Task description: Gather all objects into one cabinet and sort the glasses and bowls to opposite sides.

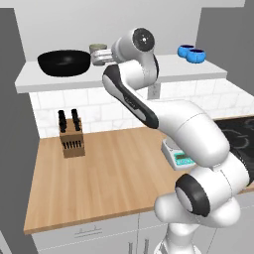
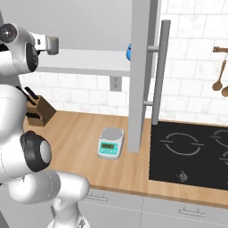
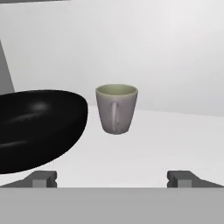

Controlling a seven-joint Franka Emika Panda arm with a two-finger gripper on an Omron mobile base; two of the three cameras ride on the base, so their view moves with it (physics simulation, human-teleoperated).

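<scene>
Item: small grey-beige tapered cup (image 3: 116, 108) with pale green inside and slim handle facing the camera, upright on white cabinet floor board (image 3: 144, 148), frame centre. Wide glossy black bowl (image 3: 37, 127) just beside, left. Jaws spread wide, empty.

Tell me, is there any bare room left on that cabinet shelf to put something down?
Yes. The white cabinet floor lies bare between the grey-beige cup and the two blue bowls. The left end is crowded: the black bowl sits close beside the cup, where the gripper hovers with open jaws.
</scene>
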